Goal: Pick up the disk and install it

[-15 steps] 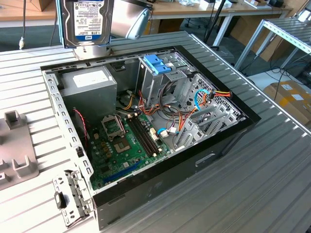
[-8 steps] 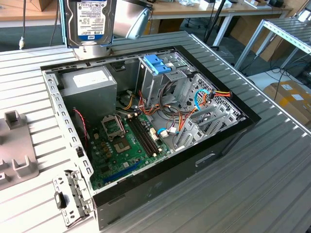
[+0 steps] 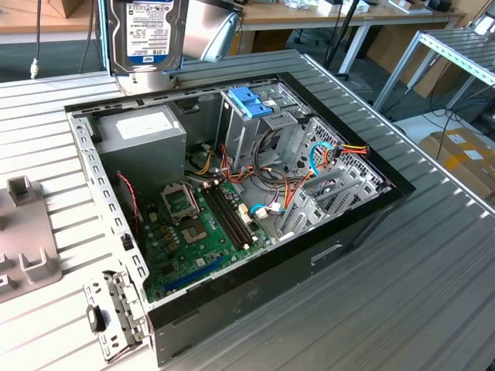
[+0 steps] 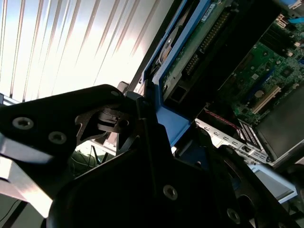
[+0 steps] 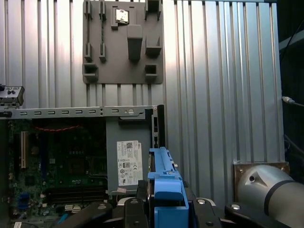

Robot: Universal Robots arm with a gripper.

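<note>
The disk (image 3: pixel 147 35) hangs upright at the top of the exterior view, its labelled grey face showing, above the back corner of the open computer case (image 3: pixel 363 224) near the power supply (image 3: pixel 143 131). In both wrist views its blue carrier frame (image 5: pixel 164 183) (image 4: pixel 166 121) sits between the black fingers of my gripper (image 5: pixel 164 204) (image 4: pixel 145 111), which is shut on it. The metal drive cage (image 3: pixel 251 131) with a blue plastic bracket (image 3: pixel 251 100) on top stands inside the case, toward the exterior view's right of the disk.
The case lies open on a ribbed metal table (image 3: pixel 433 294), with the motherboard (image 3: pixel 201 224), coloured cables (image 3: pixel 325 154) and expansion brackets inside. A grey fixture plate (image 3: pixel 23 232) (image 5: pixel 123 42) rests on the table at the exterior view's left. Benches and boxes stand behind.
</note>
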